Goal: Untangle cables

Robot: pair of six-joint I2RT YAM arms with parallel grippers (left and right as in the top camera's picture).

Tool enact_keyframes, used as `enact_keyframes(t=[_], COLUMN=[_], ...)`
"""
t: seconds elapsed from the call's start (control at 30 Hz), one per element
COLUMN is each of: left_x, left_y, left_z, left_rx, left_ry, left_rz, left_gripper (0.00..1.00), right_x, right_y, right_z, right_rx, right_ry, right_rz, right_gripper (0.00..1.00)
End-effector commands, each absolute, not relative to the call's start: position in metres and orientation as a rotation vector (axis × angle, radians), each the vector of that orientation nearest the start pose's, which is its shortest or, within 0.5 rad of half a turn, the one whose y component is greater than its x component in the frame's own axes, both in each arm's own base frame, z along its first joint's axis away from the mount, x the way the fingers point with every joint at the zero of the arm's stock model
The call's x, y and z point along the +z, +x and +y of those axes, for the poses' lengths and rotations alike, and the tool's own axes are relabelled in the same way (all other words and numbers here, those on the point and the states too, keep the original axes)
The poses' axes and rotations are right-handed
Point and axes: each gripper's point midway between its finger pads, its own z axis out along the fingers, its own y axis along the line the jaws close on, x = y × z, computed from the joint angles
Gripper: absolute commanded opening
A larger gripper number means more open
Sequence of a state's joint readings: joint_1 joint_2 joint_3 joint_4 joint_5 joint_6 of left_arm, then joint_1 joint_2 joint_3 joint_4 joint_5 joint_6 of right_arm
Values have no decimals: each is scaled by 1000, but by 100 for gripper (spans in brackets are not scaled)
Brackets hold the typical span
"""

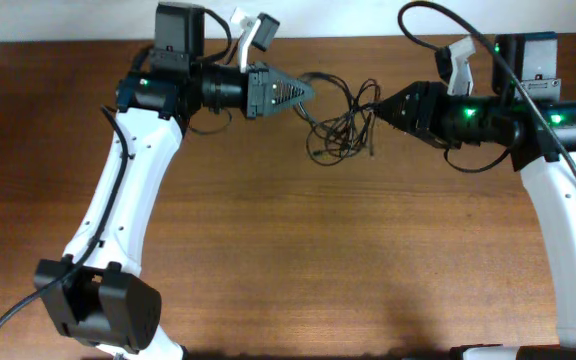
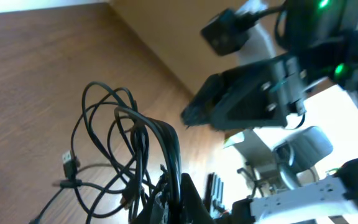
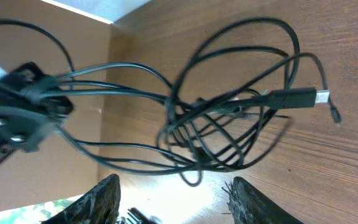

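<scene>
The cables [image 1: 338, 125] are a tangled bunch of thin black cords at the back middle of the table, hanging partly lifted between the two grippers. My left gripper [image 1: 306, 93] is shut on several strands at the bunch's left side; the left wrist view shows cords [image 2: 126, 143] running into its jaws [image 2: 174, 190]. My right gripper [image 1: 380, 108] is at the bunch's right side, open. In the right wrist view its fingers [image 3: 176, 186] are spread, with the cable loops [image 3: 229, 124] just ahead of them and none between them. A plug [image 3: 300, 97] sticks out to the right.
The brown wooden table [image 1: 298, 260] stretches toward the front. A wall edge [image 1: 348, 20] runs close behind the cables. The left arm [image 1: 118, 210] and the right arm [image 1: 568, 230] stand at the two sides.
</scene>
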State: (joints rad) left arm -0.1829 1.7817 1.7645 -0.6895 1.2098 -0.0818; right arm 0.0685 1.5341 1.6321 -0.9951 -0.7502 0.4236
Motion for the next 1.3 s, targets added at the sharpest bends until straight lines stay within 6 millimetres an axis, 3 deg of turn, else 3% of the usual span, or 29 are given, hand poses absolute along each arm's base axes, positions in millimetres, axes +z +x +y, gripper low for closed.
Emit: enact_keyframes(t=[0.0, 0.27, 0.43, 0.6, 0.77, 0.97, 1.0, 1.17, 1.27], left_x=[361, 349, 350, 350, 349, 343, 341, 305, 283], left_y=[378, 371, 359, 357, 352, 359, 361, 384, 387], left_z=[-238, -241, -258, -260, -267, -267, -267, -252, -242], left_rx=[-1645, -1621, -1651, -1656, -1663, -1600, -1582, -1320, -1166], left_ry=[718, 754, 809, 816, 837, 812, 804, 653, 633], left_rz=[1952, 1975, 1966, 1966, 1967, 2003, 2013, 2217, 2313], left_gripper=[0, 0, 0, 0, 0, 0, 0, 0, 0], right_x=[305, 313, 294, 272, 262, 261, 259, 243, 238], right_y=[363, 384, 394, 403, 409, 405, 404, 399, 398], right_z=[147, 148, 148, 153, 160, 167, 168, 158, 156], right_rx=[1090, 1069, 1094, 1142, 1212, 1242, 1240, 1136, 1112], right_ry=[84, 41, 141, 205, 207, 192, 192, 266, 285], right_rz=[2464, 2377, 2435, 2494, 2509, 2521, 2533, 2603, 2621], right_gripper=[57, 57, 56, 51, 47, 46, 42, 40, 43])
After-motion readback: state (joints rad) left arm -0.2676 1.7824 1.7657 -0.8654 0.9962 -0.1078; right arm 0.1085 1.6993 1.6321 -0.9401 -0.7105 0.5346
